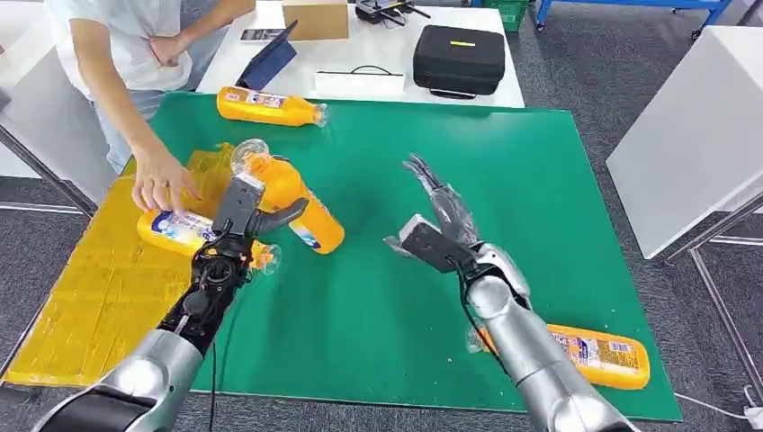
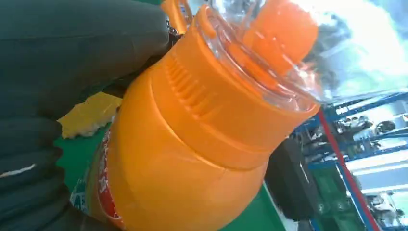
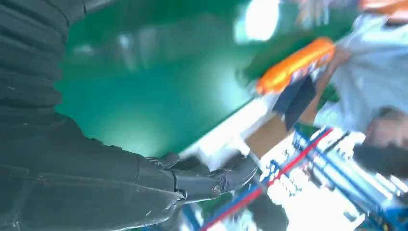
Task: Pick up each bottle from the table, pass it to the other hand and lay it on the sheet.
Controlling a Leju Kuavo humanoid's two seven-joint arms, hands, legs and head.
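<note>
Bottles number four in the head view. The left hand (image 1: 243, 211) grips one orange bottle (image 1: 292, 202) above the green mat (image 1: 504, 180), near the mat's left side, its clear cap end toward the yellow sheet (image 1: 99, 297); the left wrist view shows the dark fingers (image 2: 72, 53) wrapped around its body (image 2: 183, 144) (the clear cap and orange neck loom large there). A second bottle (image 1: 184, 229) lies on its side on the sheet, partly behind the left arm, and a person's hand (image 1: 162, 184) rests on its label end. A third bottle (image 1: 270, 106) lies on the mat near the far edge, well apart from both hands. A fourth bottle (image 1: 603, 355) lies on the mat at the near right, just beside the right forearm. The right hand (image 1: 436, 220) is over the middle of the mat, fingers spread and holding nothing; the right wrist view is blurred, with the fingers (image 3: 202, 180) extended over green. Beyond the mat, a white table (image 1: 378, 54) carries a black case (image 1: 459, 58) and a cardboard box (image 1: 315, 18).
</note>
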